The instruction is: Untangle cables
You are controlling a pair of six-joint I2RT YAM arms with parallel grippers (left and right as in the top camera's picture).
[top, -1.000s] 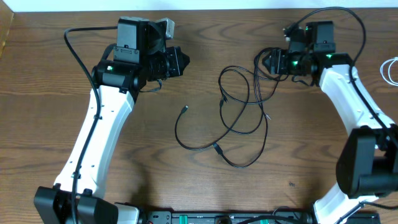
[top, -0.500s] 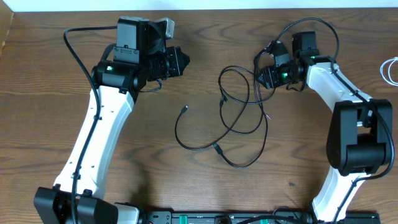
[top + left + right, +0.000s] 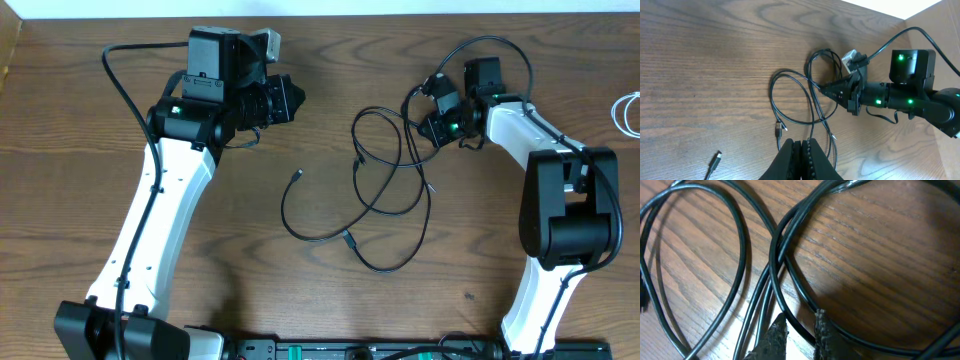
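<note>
Black cables [image 3: 385,185], upper right: right gripper [image 3: 799,330] is slightly open around one strand.
It should be lifting slowly, avoiding neighbouring loops; left gripper [image 3: 802,150] is sitting closed.

Bare brown wooden tabletop [image 3: 200,300] lay open below; tangled thin black cables [image 3: 385,190] blocked the middle.
</note>
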